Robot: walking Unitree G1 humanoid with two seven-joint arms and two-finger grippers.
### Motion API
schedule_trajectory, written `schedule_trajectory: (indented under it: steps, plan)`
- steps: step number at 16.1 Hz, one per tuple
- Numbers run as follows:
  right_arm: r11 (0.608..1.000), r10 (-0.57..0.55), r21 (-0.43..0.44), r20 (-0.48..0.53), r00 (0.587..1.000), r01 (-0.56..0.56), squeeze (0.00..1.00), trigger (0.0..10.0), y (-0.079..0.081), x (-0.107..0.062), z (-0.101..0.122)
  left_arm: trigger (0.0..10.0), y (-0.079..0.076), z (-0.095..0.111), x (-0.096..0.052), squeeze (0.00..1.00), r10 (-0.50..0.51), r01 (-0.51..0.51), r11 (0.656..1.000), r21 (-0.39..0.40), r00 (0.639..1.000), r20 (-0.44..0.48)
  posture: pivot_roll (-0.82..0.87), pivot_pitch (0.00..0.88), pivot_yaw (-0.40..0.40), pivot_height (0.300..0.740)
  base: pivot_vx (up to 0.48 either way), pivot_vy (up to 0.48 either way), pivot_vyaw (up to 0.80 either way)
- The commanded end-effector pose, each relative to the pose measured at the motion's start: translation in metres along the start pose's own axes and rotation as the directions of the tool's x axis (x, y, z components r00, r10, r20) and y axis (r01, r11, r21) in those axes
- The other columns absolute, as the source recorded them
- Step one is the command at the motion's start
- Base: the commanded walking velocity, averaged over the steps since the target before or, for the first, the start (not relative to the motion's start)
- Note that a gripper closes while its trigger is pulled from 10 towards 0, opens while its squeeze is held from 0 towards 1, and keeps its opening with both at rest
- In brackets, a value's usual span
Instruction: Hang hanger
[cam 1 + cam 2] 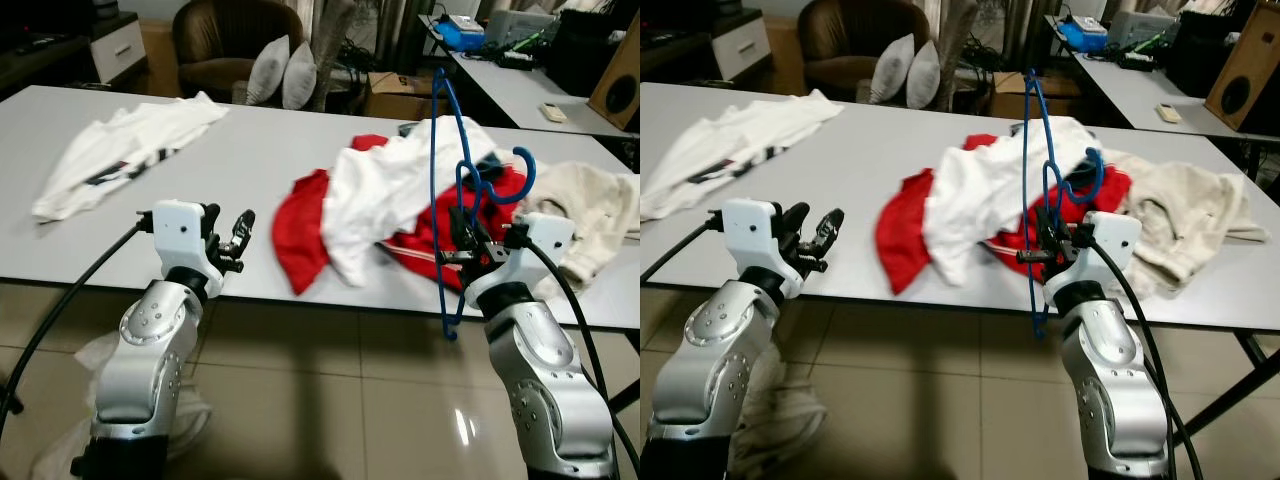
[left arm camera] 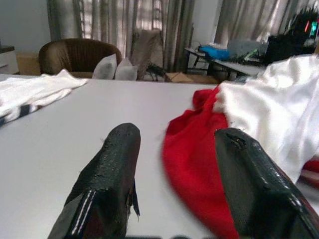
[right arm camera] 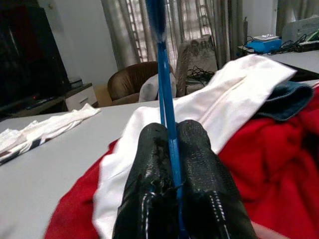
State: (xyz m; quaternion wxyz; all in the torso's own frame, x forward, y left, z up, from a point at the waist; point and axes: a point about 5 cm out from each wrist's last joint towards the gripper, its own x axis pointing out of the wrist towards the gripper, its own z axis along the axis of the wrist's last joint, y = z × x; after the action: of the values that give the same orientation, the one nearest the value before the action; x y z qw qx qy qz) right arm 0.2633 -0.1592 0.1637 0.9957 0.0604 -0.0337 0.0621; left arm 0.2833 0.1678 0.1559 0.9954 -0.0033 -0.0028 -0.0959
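Right gripper (image 1: 468, 252) is clamping fingers together, raised forward; left gripper (image 1: 240, 236) is idling forward, fingers apart.

The table (image 1: 250, 150) is seen to have a smooth, matt, pale grey top. Soft cloth is noted in the white garment (image 1: 395, 180) and the red garment (image 1: 300, 235) near the table's front edge; a cream garment (image 1: 590, 215) of thicker, fuzzier cloth lies toward the right edge. The blue hanger (image 1: 440, 200) is thin, smooth and slightly glossy, apparently coated wire. The right pincer (image 3: 172, 164), closed on the hanger, has black fingers (image 3: 199, 159) of pebbled, rubbery finish. The floor (image 1: 350, 400) is tiled and glossy, with reflected light.
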Motion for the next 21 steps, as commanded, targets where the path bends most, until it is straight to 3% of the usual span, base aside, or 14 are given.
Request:
schedule_trajectory:
  steps: [1, 2, 6, 8, 9, 13, 14, 15, 18, 21]
  plan:
    - [1.000, -0.015, -0.014, -0.013, 1.000, 0.015, 0.00, 10.0, -0.002, -0.001, -0.002, 10.0, 0.002, -0.004, -0.001, 0.32, 0.011, -0.011, 1.000, 0.016, 0.999, -0.030, -0.08, 0.000, -0.081, 0.740, 0.000, 0.000, 0.00]
    - [0.999, -0.031, -0.017, -0.022, 0.999, 0.030, 0.00, 10.0, -0.004, -0.003, -0.004, 10.0, 0.002, -0.004, -0.002, 0.31, 0.012, -0.012, 1.000, 0.002, 0.999, -0.036, -0.08, 0.000, -0.080, 0.740, 0.000, 0.000, 0.00]
    - [0.999, -0.034, 0.010, -0.056, 0.998, 0.034, 0.00, 10.0, -0.005, -0.009, -0.009, 10.0, -0.001, -0.005, 0.000, 0.05, -0.040, 0.041, 0.999, 0.033, 0.999, -0.022, -0.10, 0.000, -0.063, 0.740, 0.000, 0.000, -0.40]
    - [0.999, -0.042, -0.002, -0.060, 0.997, 0.042, 0.00, 10.0, -0.007, -0.010, -0.010, 10.0, -0.005, -0.006, 0.000, 0.10, -0.065, 0.064, 0.997, -0.045, 0.998, -0.027, -0.10, 0.000, -0.063, 0.740, 0.000, 0.000, -0.78]
    - [0.999, -0.045, -0.004, -0.062, 0.997, 0.045, 0.00, 10.0, -0.009, -0.009, -0.010, 10.0, -0.008, -0.004, -0.001, 1.00, -0.097, 0.095, 0.989, -0.112, 0.995, -0.013, -0.10, 0.000, -0.063, 0.740, 0.000, 0.000, -0.78]
    - [0.999, -0.027, -0.020, -0.074, 0.997, 0.026, 0.00, 10.0, -0.005, -0.008, -0.011, 10.0, -0.005, -0.003, -0.005, 1.00, -0.058, 0.058, 0.998, -0.037, 0.998, -0.002, -0.09, 0.000, -0.072, 0.740, 0.000, 0.000, -0.78]
    - [1.000, -0.016, -0.021, -0.088, 0.996, 0.015, 0.00, 10.0, -0.004, -0.008, -0.014, 10.0, -0.003, -0.004, -0.005, 0.78, -0.049, 0.049, 0.998, -0.032, 0.999, -0.005, -0.09, 0.000, -0.072, 0.740, 0.000, 0.000, -0.71]
    - [0.999, 0.038, -0.033, -0.121, 0.992, -0.042, 0.00, 10.0, 0.001, -0.008, -0.019, 10.0, 0.000, -0.004, -0.005, 0.06, -0.036, 0.036, 0.999, 0.001, 0.999, 0.004, -0.09, 0.000, -0.074, 0.740, 0.000, 0.000, 0.00]
    - [0.990, 0.121, -0.048, -0.197, 0.973, -0.133, 0.00, 10.0, 0.009, -0.012, -0.029, 10.0, 0.004, -0.004, -0.004, 0.11, -0.006, 0.005, 1.000, 0.017, 1.000, 0.012, -0.08, 0.000, -0.079, 0.740, 0.094, 0.000, 0.00]
    - [0.977, 0.162, -0.107, -0.181, 0.970, -0.183, 0.00, 10.0, 0.013, -0.010, -0.029, 10.0, 0.001, -0.007, -0.003, 0.10, -0.003, 0.003, 0.999, 0.032, 1.000, 0.014, -0.09, 0.000, -0.088, 0.740, 0.296, 0.000, 0.00]
